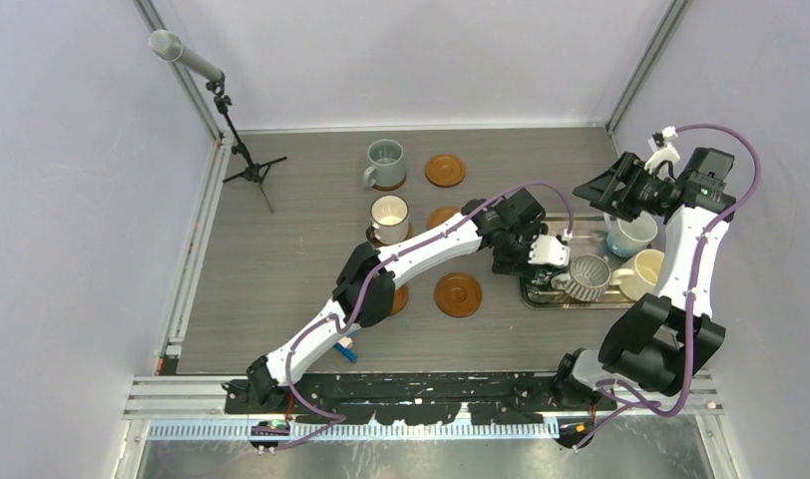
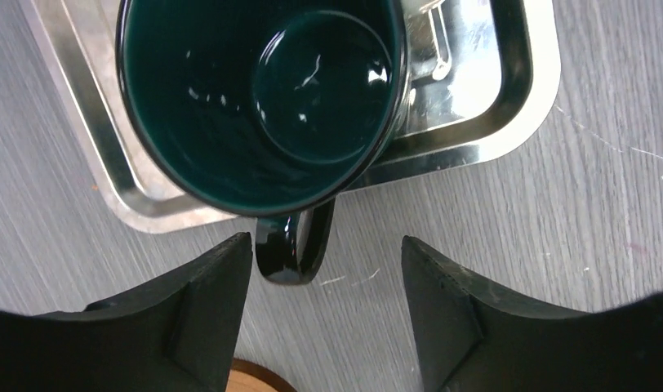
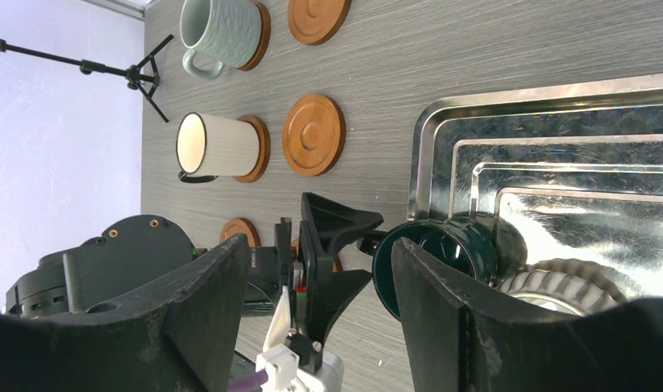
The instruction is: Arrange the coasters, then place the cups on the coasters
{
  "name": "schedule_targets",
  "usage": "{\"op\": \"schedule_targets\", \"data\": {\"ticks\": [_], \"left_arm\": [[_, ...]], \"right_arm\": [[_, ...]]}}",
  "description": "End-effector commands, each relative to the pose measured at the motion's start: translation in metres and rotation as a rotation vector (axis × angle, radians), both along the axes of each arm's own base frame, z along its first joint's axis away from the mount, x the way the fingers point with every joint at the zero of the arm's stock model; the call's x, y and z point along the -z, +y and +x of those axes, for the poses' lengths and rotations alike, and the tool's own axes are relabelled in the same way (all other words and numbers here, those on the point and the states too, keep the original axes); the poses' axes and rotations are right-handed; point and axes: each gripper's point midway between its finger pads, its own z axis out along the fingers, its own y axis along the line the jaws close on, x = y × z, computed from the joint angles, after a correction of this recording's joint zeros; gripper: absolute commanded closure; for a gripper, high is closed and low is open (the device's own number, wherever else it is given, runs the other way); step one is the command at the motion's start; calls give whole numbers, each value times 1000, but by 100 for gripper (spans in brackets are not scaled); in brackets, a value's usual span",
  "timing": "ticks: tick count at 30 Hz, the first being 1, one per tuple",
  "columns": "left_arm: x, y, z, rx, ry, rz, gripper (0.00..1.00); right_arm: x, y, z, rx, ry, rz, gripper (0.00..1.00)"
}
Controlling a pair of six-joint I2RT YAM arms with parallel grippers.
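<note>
— Surface (image 1: 281, 279) by the arm bases: what is lying there?
— A small blue block (image 1: 347, 350) is lying closest, just beside the left arm (image 1: 421, 249). Past it two coasters are lying flat, one (image 1: 458, 294) bare, one (image 1: 400, 298) peeking from under that arm.
— And the left jaws?
— They are standing open at the left end of the steel tray (image 2: 516, 122), fingers (image 2: 206, 294) straddling the handle of the dark green mug (image 2: 263, 98). That mug is standing upright in the tray's corner, its handle reaching out over the rim. Nothing is being gripped.
— Other cups in there?
— The ribbed grey-beige mug (image 1: 588, 277) and cream mug (image 1: 642, 273) are sitting beside it, with a pale mug (image 1: 630, 236) behind them. The right jaws are hovering open and empty above that far end.
— Farther back?
— A white mug (image 1: 389, 216) is sitting on a coaster (image 3: 263, 147) beside a bare one (image 3: 313, 135). Beyond, a grey-blue mug (image 1: 385, 163) is occupying another (image 3: 264, 37), with a bare coaster (image 1: 445, 170) alongside. A tripod (image 1: 248, 170) is standing far left.
</note>
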Motion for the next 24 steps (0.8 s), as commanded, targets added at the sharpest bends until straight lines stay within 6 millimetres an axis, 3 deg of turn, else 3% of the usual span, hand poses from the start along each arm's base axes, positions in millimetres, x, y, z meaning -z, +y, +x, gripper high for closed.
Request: {"op": "schedule_targets", "data": {"ticks": [1, 13, 17, 24], "left_arm": [[-25, -22, -5, 36, -12, -96, 35], [-25, -18, -19, 19, 46, -94, 69], [-29, -18, -19, -16, 62, -113, 96], [-49, -14, -15, -108, 92, -169, 100]], "right_arm": [[-16, 2, -1, -8, -68, -16, 31], [-18, 3, -2, -12, -75, -10, 31], [-19, 4, -3, -14, -76, -1, 31], [-21, 3, -3, -11, -80, -1, 31]]}}
